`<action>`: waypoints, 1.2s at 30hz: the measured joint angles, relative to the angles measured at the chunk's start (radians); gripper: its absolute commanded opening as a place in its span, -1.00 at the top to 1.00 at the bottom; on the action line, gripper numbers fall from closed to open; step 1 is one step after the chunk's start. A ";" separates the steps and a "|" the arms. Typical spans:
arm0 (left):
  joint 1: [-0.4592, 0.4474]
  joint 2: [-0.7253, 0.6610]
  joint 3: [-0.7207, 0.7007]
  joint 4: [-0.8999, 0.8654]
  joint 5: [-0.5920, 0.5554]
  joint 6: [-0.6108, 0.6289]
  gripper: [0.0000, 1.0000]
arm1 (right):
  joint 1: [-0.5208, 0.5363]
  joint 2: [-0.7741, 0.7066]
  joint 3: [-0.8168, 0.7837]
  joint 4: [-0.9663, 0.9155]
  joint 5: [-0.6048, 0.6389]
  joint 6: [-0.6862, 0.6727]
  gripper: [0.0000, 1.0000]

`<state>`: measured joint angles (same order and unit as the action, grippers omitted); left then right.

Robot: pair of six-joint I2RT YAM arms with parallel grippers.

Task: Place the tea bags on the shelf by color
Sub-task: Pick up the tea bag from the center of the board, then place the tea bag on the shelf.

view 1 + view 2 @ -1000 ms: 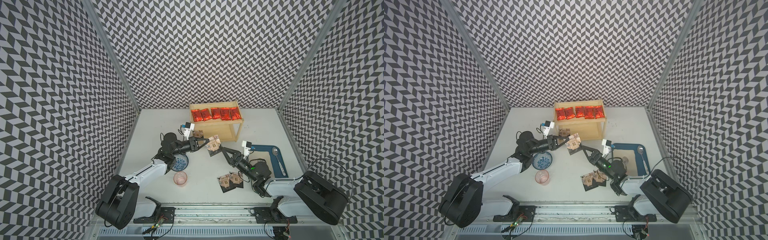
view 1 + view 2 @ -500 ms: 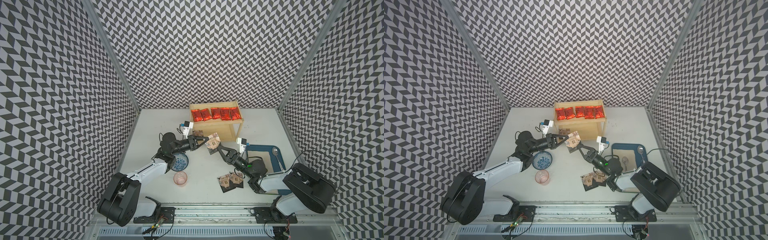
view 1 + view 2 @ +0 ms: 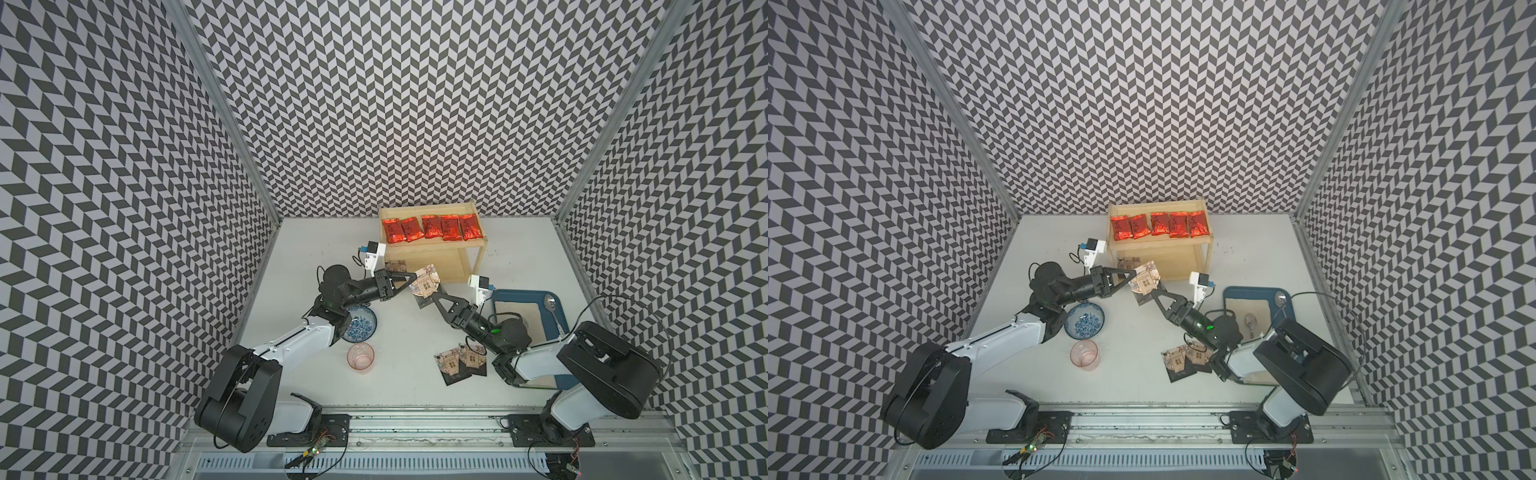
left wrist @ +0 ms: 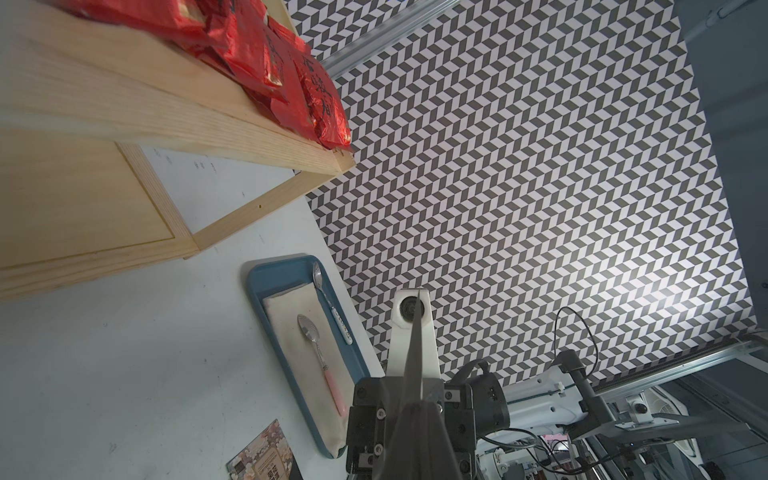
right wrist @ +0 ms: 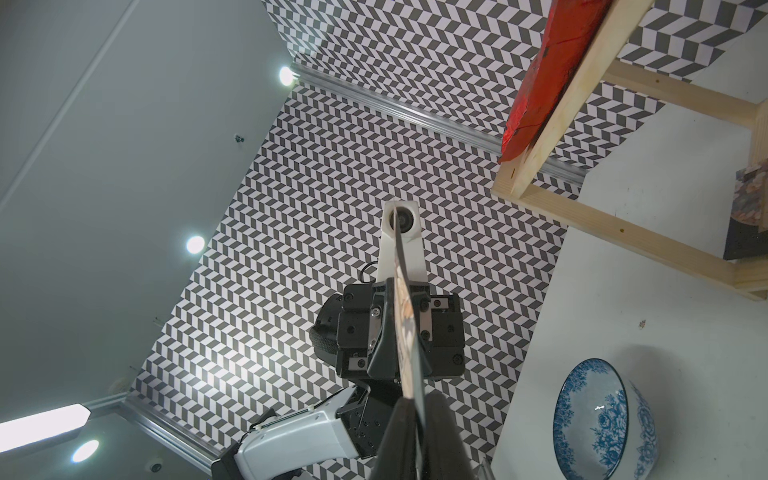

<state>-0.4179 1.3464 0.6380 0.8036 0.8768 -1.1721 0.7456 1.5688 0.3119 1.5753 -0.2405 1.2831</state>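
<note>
A black tea bag point(image 3: 424, 282) point(image 3: 1145, 279) hangs in the air just in front of the shelf point(image 3: 436, 244). My left gripper point(image 3: 413, 277) point(image 4: 413, 411) is shut on its left edge. From the lower right, my right gripper point(image 3: 432, 294) point(image 5: 417, 415) is shut on the same packet, seen edge-on in the right wrist view point(image 5: 405, 311). Several red tea bags point(image 3: 432, 227) point(image 3: 1158, 224) lie in a row on the top tier. One black tea bag point(image 3: 395, 266) lies on the lower tier. Two more black tea bags point(image 3: 459, 365) point(image 3: 1185, 359) overlap on the table beside the right arm.
A blue patterned bowl point(image 3: 360, 328) and a pink cup point(image 3: 360, 358) stand by the left arm. At the right, a blue tray point(image 3: 523, 294) with a beige cloth holds two spoons point(image 4: 320, 353). Patterned walls close in three sides.
My right arm reached up and left to the tea bag in the left gripper, and its jaws closed on it. The left gripper stayed shut on the packet.
</note>
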 measured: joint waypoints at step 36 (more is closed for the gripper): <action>0.227 -0.169 0.080 -0.895 -0.120 0.581 -0.57 | -0.079 0.490 0.427 -0.381 0.336 0.037 0.93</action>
<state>-0.1913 1.1778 0.7181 -0.0910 0.7567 -0.5915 0.6670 2.0586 0.7387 1.1942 0.0959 1.3201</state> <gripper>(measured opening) 0.787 0.041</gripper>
